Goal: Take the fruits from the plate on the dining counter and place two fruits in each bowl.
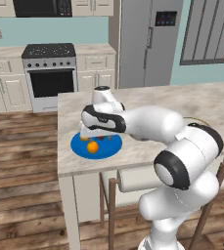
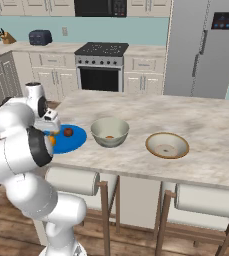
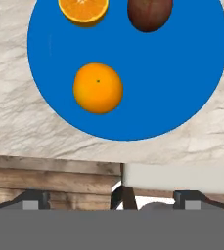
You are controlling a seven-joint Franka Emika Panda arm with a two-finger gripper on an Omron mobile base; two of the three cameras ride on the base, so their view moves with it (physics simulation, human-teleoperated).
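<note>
Plate | flat on dining counter | end effector fingers spread apart, empty

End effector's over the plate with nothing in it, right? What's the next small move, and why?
Probably lower the end effector onto the whole orange. It hangs above the blue plate, its fingers look spread and empty, and that orange is the nearest fruit. One fruit already sits in the grey-green bowl.

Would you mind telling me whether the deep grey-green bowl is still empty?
Not empty: the right base view shows one small orange piece on the pale inside of the deep grey-green bowl. What fruit it is cannot be told.
</note>
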